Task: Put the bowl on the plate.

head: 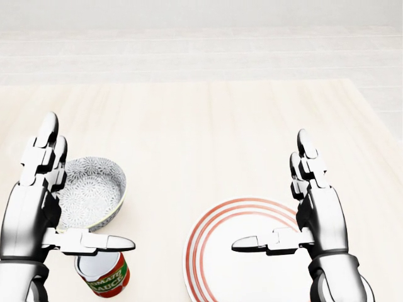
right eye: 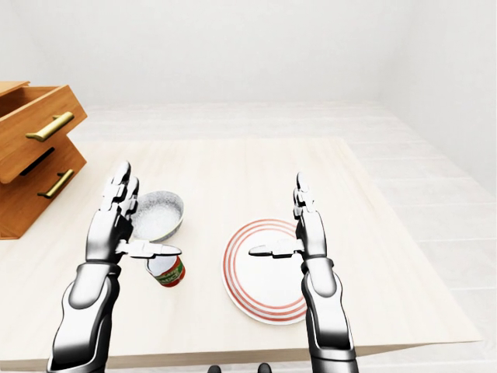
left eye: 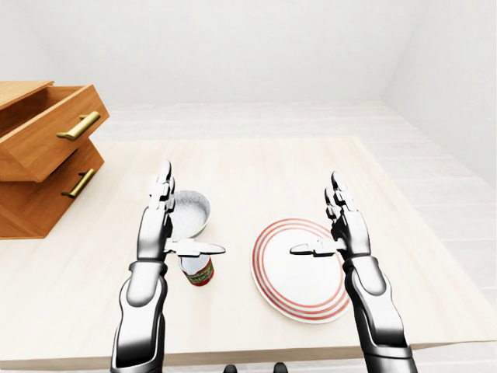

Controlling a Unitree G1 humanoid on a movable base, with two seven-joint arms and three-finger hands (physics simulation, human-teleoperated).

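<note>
In the left-eye view, a wooden drawer unit [left eye: 43, 151] was seen at the left edge of the table [left eye: 256, 167]. In the head view, the patterned bowl [head: 91, 189] was found on the table just beside the left hand [head: 34, 201], well apart from the red-ringed plate [head: 217, 267], over which the right hand [head: 318, 211] was held. Both hands were spread wide, with nothing grasped. In the right-eye view, a tomato sauce can [right eye: 165, 272] was shown just below the bowl.
</note>
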